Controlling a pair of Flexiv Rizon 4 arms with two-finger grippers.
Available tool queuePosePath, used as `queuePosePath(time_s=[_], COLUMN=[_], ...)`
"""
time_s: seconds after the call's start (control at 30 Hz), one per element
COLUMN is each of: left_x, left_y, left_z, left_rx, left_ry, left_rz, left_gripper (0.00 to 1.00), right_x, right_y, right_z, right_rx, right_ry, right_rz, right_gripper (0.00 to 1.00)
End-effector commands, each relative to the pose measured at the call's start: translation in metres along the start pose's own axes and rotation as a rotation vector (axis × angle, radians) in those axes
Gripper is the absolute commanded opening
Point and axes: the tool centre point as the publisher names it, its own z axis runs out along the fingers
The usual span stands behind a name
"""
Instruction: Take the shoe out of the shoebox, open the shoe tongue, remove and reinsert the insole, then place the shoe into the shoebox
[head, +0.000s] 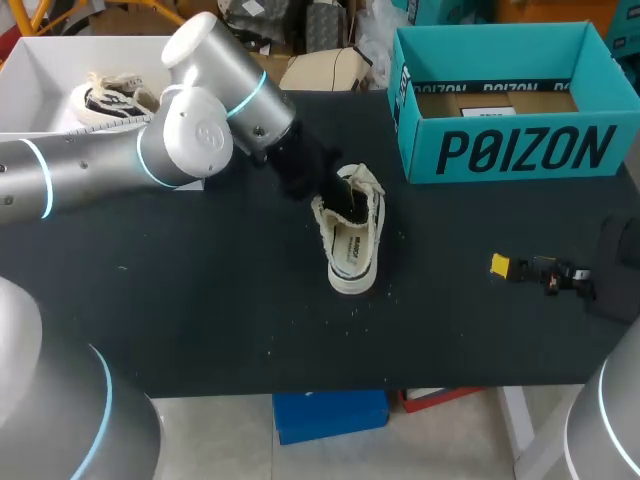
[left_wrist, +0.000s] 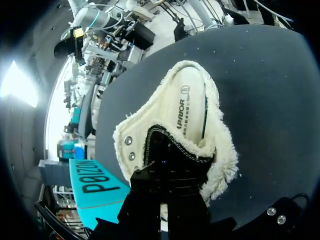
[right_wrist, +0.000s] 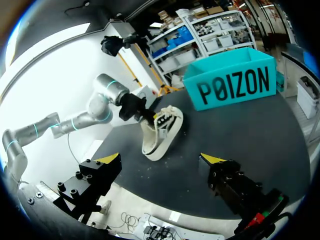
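Note:
A cream shoe (head: 352, 255) with a fuzzy rim lies on the black table (head: 200, 300), near its middle. It also shows in the wrist views (left_wrist: 192, 105) (right_wrist: 160, 135). My left gripper (head: 332, 195) reaches into the mouth of the shoe. Its fingers are shut on the black flap there (left_wrist: 175, 155), and their tips are hidden inside. The printed insole (left_wrist: 187, 107) lies inside the shoe ahead of that gripper. The teal shoebox (head: 520, 150) stands open at the back right. My right gripper (right_wrist: 160, 160) hangs wide open and empty near the table's right edge (head: 520, 268), well apart from the shoe.
A white box (head: 40, 80) at the back left holds a second cream shoe (head: 110, 95), partly behind my left arm (head: 90, 170). The teal shoebox has brown card on its floor (head: 495, 103).

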Motion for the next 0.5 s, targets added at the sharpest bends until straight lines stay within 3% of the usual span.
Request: queuePosePath(time_s=[0.03,0.37,0.5], left_x=[-0.012,-0.028,-0.035], left_y=[0.006,0.012,0.010], left_z=[-0.008,-0.006,-0.001], left_rx=[-0.013,-0.019,0.033], left_ry=[0.016,0.069,0.063], left_rz=[0.019,0.103,0.145], left_gripper=[0.00,0.00,0.00], right_x=[0.001,0.001,0.001], right_y=[-0.001,-0.001,-0.001], right_z=[0.001,0.001,0.001], right_rx=[-0.001,-0.001,-0.001], right_ry=[-0.003,-0.003,-0.003], right_rz=[0.001,0.001,0.001], right_gripper=[1.00,1.00,1.00])
